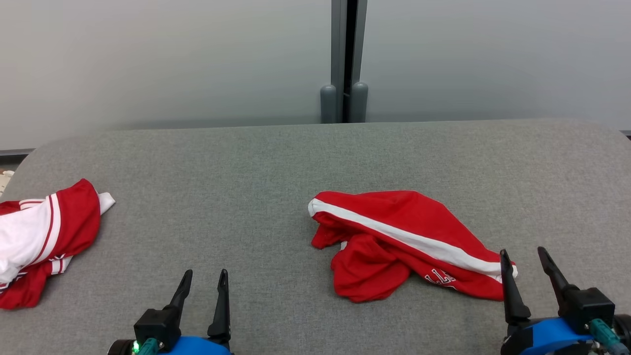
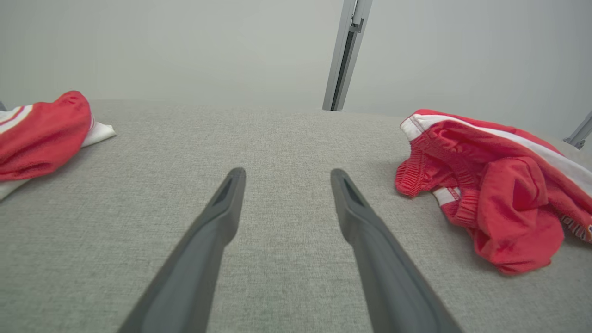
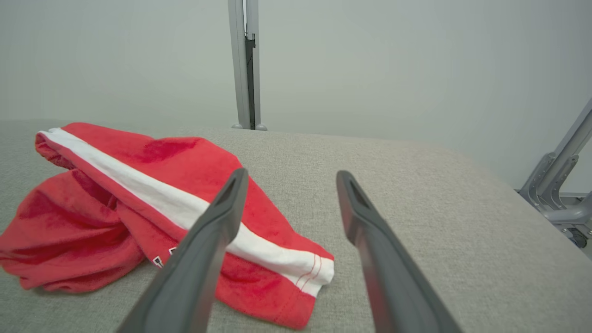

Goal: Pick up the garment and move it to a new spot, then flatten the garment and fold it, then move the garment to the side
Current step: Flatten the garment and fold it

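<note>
A crumpled red garment (image 1: 399, 241) with a white side stripe lies on the grey table (image 1: 246, 167), right of centre. The left wrist view has the garment (image 2: 495, 185) at its right, and the right wrist view has the garment (image 3: 138, 208) at its left. My right gripper (image 1: 522, 256) stands open just at the garment's right end, with nothing between its fingers (image 3: 217, 222). Well to the garment's left, near the front edge, my left gripper (image 1: 204, 276) is open and empty above bare table.
A second red and white garment (image 1: 39, 236) lies bunched at the table's left edge and appears as the second garment (image 2: 41, 129) in the left wrist view. A grey post (image 1: 345, 59) stands behind the table. A metal frame (image 3: 559, 175) is off the right end.
</note>
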Tool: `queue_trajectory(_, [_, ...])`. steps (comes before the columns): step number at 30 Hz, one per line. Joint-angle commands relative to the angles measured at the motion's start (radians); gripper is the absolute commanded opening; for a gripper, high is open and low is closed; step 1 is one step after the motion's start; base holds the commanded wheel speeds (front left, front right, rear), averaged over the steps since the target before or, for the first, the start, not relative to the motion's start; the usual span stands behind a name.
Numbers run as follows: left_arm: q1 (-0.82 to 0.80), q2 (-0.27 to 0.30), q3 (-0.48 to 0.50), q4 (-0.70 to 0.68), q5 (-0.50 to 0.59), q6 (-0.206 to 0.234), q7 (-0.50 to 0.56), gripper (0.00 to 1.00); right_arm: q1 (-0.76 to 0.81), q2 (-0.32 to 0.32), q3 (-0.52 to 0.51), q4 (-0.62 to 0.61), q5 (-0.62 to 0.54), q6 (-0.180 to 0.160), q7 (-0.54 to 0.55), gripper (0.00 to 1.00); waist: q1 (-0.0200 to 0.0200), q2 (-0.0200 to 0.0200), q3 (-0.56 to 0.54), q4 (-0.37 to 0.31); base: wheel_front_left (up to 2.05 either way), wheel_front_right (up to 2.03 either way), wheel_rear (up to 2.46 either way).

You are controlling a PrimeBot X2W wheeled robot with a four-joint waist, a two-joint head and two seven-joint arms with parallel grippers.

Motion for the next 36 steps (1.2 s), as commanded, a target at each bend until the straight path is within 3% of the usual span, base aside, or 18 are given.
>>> queue_trajectory(1, [-0.013, 0.0, 0.004, -0.002, 0.007, 0.006, -0.003, 1.0, 0.021, 0.006, 0.0, 0.002, 0.007, 0.0, -0.001, 1.0, 0.0001, 0.0, -0.001, 0.001, 0.0, 0.0, 0.0])
queue_trajectory(8, [-0.053, 0.0, -0.032, 0.0, -0.026, -0.014, -0.003, 1.0, 0.025, 0.006, 0.039, 0.016, 0.047, 0.0, -0.001, 1.0, 0.0001, 0.0, 0.016, 0.006, 0.0, 0.0, 0.0])
queue_trajectory(17, [-0.316, 0.004, -0.201, 0.128, -0.239, -0.046, -0.003, 1.0, -0.036, 0.006, 0.089, 0.021, 0.049, 0.0, -0.001, 1.0, 0.0001, 0.0, 0.112, -0.034, 0.0, 0.0, 0.0])
queue_trajectory(28, [-0.502, 0.119, -0.514, 0.243, -0.604, -0.047, -0.003, 1.0, -0.079, 0.006, 0.123, 0.024, 0.064, 0.0, -0.001, 1.0, 0.0001, 0.0, 0.199, -0.113, 0.0, 0.0, 0.0])
queue_trajectory(36, [-0.545, 0.171, -0.656, 0.231, -0.767, -0.047, -0.003, 1.0, -0.095, 0.006, 0.138, 0.029, 0.067, 0.0, -0.001, 1.0, 0.0001, 0.0, 0.209, -0.134, 0.0, 0.0, 0.0])
